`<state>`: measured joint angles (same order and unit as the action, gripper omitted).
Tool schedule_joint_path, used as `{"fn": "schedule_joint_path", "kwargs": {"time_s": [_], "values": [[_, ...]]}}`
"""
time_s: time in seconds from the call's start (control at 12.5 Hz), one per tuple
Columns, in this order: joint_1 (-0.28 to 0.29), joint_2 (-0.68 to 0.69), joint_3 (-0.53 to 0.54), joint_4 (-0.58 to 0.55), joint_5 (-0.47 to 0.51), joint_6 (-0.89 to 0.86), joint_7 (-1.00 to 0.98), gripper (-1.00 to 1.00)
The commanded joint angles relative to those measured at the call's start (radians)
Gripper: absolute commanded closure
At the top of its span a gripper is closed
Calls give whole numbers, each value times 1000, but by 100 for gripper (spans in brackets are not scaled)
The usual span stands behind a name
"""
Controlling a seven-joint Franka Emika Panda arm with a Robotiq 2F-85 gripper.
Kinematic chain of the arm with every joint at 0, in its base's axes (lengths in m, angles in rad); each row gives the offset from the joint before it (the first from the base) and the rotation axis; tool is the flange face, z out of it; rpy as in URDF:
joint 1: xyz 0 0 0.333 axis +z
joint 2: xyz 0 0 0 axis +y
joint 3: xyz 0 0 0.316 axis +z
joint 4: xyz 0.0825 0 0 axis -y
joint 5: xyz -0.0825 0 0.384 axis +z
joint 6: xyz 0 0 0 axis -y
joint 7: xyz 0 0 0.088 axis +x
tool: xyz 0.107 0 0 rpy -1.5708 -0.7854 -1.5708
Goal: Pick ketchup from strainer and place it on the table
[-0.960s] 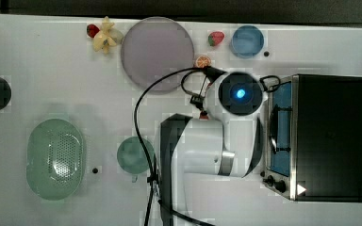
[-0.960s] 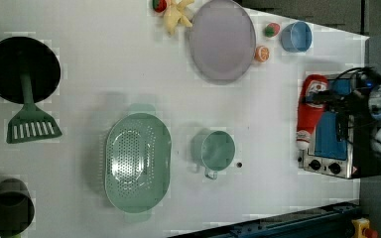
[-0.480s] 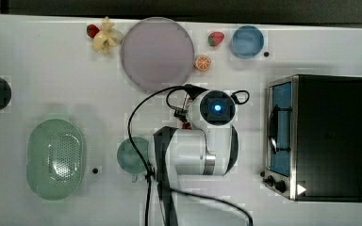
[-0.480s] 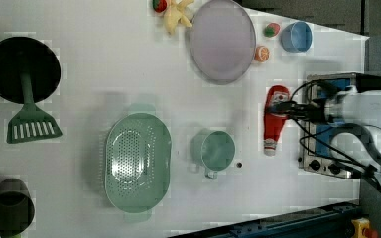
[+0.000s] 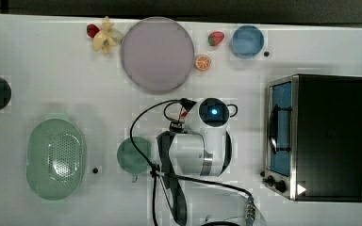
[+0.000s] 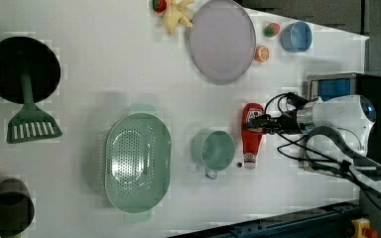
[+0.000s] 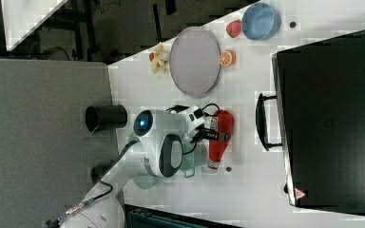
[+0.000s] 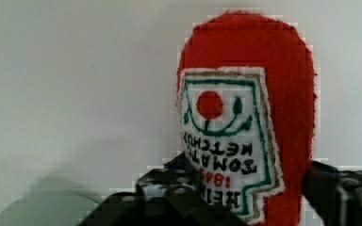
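Red ketchup [image 6: 252,135] lies on the table [image 6: 129,74] between the fingers [image 8: 344,197]; grip or gap, I cannot tell.

Red ketchup [image 6: 251,135] bottle, white label, lies flat on white desk [image 6: 104,74], cap toward left view's bottom. Pale green perforated strainer [image 6: 138,161] sits empty, well apart.

A red ketchup [image 6: 252,135] bottle with a white cap and a white label bearing green lines, a red dot and black lettering lies on the white tabletop [image 6: 104,74]. The strainer [image 6: 138,161] is pale green with a perforated bottom; the cup [image 6: 214,150] is teal green, the plate [image 6: 222,40] grey-lilac, the bowl [image 6: 296,36] blue and the oven [image 5: 330,136] black.
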<state>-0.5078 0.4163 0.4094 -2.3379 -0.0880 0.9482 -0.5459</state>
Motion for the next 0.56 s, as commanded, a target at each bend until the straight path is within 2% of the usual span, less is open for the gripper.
{"fn": "schedule_joint_path", "kwargs": {"time_s": [0.08,0.32,0.56], "values": [[-2,-52,-4,42,2,4,-17,-100],[-1,-138,10,95,4,-16,-17,-100],[-1,-252,25,203,4,-140,11,-100]]}}
